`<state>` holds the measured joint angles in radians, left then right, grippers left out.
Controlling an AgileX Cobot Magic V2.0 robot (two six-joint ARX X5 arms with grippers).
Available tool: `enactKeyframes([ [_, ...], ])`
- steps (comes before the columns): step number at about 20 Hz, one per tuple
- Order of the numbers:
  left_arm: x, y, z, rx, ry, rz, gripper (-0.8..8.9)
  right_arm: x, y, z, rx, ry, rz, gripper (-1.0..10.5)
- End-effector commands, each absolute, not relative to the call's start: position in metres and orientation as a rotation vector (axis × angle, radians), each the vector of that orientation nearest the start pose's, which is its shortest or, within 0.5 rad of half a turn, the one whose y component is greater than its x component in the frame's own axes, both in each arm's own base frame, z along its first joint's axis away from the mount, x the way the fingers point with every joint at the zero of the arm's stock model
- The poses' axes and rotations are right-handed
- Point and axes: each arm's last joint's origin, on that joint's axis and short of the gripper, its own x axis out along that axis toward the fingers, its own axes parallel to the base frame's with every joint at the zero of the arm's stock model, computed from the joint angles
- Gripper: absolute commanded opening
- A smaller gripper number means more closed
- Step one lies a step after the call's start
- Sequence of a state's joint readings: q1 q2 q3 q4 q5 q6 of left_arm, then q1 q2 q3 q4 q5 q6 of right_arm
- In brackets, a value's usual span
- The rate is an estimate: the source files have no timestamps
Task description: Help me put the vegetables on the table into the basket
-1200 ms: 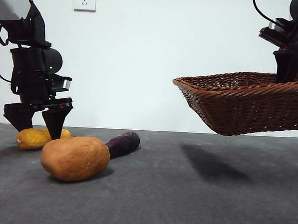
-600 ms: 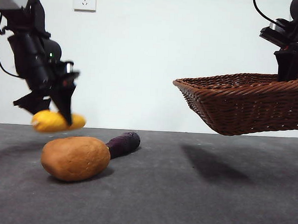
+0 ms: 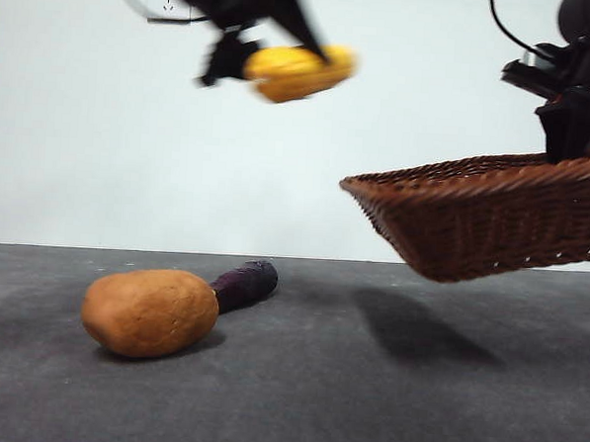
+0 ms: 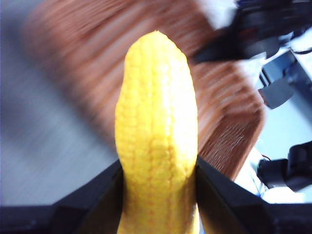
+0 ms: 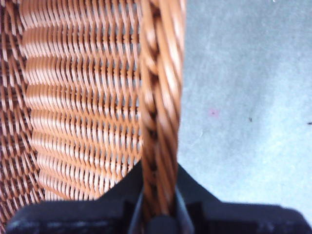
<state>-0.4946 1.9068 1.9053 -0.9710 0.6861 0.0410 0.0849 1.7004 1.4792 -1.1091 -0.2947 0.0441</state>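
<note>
Corn cob (image 3: pixel 298 71) airborne at 12 o'clock in the front view, long axis near horizontal, one end toward 3 o'clock, blurred. Left claw (image 4: pixel 157 170) clamps it across the middle, tip sticking out past the jaws. Basket (image 3: pixel 493 217) at 3 o'clock, off the worktop (image 3: pixel 365 403), tilted, open side up; right claw (image 5: pixel 158 195) pinches its braided rim. Potato (image 3: pixel 150 311) at 8 o'clock on the worktop, long axis left-right; eggplant (image 3: pixel 242 283) just behind it, tip toward 2 o'clock.

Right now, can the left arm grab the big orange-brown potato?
Probably not yet. The left gripper has its jaws shut on the yellow corn cob, high above the table, so it has no free grip. The big oval orange-brown potato itself lies uncovered, with only the slim purple eggplant behind it.
</note>
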Motion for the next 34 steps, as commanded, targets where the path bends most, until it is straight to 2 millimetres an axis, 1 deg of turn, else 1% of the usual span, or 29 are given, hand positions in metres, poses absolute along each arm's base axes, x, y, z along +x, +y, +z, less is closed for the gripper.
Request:
enactKeyframes([
  [1,0.332,-0.25,0.33,-0.021,1.005,-1.021,-0.08,0.326,0.053,0.279,0.151,1.33,0.277,-0.1],
  [2,0.326,-0.263,0.329,0.009,0.987,-0.979,-0.08,0.325,0.059,0.279,0.144,1.333,0.291,-0.1],
  [3,0.324,-0.273,0.327,0.025,0.972,-0.94,-0.08,0.324,0.064,0.279,0.138,1.333,0.307,-0.1],
  [5,0.323,-0.282,0.321,0.01,0.98,-0.872,-0.07,0.322,0.071,0.279,0.124,1.339,0.324,-0.1],
  [7,0.326,-0.283,0.313,-0.026,1.021,-0.818,-0.03,0.321,0.074,0.279,0.117,1.35,0.333,-0.1],
  [10,0.334,-0.279,0.305,-0.071,1.064,-0.769,0.0,0.32,0.077,0.279,0.129,1.355,0.361,-0.1],
  [12,0.339,-0.279,0.297,-0.072,1.083,-0.756,0.03,0.319,0.078,0.279,0.142,1.356,0.392,-0.1],
  [13,0.341,-0.28,0.291,-0.07,1.097,-0.752,0.57,0.319,0.078,0.279,0.142,1.357,0.397,-0.1],
  [14,0.343,-0.28,0.286,-0.067,1.115,-0.744,2.25,0.319,0.079,0.279,0.138,1.358,0.401,-0.1],
  [15,0.344,-0.281,0.283,-0.063,1.124,-0.739,3.71,0.318,0.079,0.279,0.133,1.363,0.405,-0.1],
  [16,0.345,-0.281,0.282,-0.061,1.12,-0.732,4.82,0.317,0.079,0.279,0.126,1.369,0.408,-0.1],
  [17,0.345,-0.282,0.283,-0.061,1.112,-0.732,5.72,0.317,0.079,0.279,0.125,1.372,0.409,-0.1],
  [18,0.345,-0.283,0.283,-0.065,1.101,-0.743,5.97,0.317,0.079,0.279,0.125,1.37,0.41,-0.1],
  [21,0.345,-0.283,0.283,-0.056,1.105,-0.759,5.96,0.317,0.079,0.279,0.101,1.366,0.408,-0.1],
  [23,0.342,-0.278,0.288,-0.013,1.104,-0.781,5.96,0.318,0.078,0.279,0.088,1.36,0.399,-0.1],
  [26,0.332,-0.256,0.312,0.032,1.103,-0.776,5.96,0.32,0.069,0.278,0.064,1.353,0.358,-0.1],
  [28,0.317,-0.237,0.328,0.12,1.131,-0.758,5.94,0.322,0.06,0.278,0.077,1.352,0.339,-0.1],
  [30,0.298,-0.223,0.337,0.297,1.191,-0.673,5.93,0.323,0.05,0.278,0.093,1.349,0.317,-0.1],
  [31,0.288,-0.22,0.338,0.391,1.227,-0.633,5.93,0.324,0.045,0.278,0.091,1.351,0.314,-0.1],
  [33,0.28,-0.218,0.338,0.425,1.228,-0.64,5.92,0.323,0.039,0.278,0.096,1.364,0.303,-0.1],
  [34,0.274,-0.216,0.334,0.433,1.247,-0.648,5.92,0.322,0.038,0.277,0.089,1.376,0.309,-0.1],
])
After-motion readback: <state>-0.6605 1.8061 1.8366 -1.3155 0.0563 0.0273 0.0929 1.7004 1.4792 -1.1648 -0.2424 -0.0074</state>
